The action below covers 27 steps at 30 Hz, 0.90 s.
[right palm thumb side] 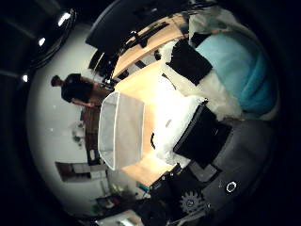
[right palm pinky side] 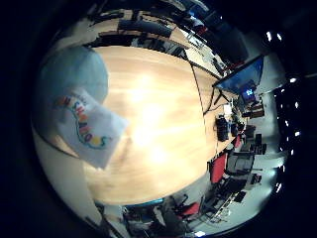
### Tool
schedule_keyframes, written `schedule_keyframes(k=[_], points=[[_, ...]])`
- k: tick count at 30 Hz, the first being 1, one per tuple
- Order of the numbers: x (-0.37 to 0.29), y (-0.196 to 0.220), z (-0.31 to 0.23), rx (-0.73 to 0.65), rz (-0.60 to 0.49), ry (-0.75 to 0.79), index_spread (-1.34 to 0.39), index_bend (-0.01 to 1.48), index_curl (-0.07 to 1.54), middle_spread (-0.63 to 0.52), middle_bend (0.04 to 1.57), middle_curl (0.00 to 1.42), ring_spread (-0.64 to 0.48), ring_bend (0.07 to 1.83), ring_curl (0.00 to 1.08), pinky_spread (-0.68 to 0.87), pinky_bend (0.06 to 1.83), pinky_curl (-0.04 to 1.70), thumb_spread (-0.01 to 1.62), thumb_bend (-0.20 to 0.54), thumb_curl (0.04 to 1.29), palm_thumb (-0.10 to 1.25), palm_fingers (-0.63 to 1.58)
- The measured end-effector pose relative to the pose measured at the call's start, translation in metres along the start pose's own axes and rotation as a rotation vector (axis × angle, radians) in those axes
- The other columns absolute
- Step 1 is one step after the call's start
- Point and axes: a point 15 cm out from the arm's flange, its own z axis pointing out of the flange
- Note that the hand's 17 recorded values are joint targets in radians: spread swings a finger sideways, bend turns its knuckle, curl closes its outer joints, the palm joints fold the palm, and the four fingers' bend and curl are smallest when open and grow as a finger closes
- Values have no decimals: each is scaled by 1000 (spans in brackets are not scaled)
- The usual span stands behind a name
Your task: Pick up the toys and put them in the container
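A light blue soft toy [right palm pinky side: 74, 69] with a white tag of coloured letters [right palm pinky side: 86, 126] sits close against my palm. The same toy shows beside my right hand [right palm thumb side: 202, 132], whose white and black fingers [right palm thumb side: 188, 61] curl round it. The wooden table [right palm pinky side: 158, 124] lies well below, so the toy is held up in the air. A white, open-topped container [right palm thumb side: 122, 129] stands on the table, off to one side of the hand. No other toy is in view.
Red chairs [right palm pinky side: 218, 168] stand along one side of the table, and a monitor [right palm pinky side: 242, 77] with desk clutter is at its far end. More tables stand behind.
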Motion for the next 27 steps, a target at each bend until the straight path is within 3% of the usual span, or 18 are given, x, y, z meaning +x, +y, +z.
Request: schedule_keyframes(k=[27], points=[[-224,40,-18,-43,-372,-141,-353,846,734,-200,1261,609,-214,1383,541,-374,1219,548,1397,-7,232,760,1246]])
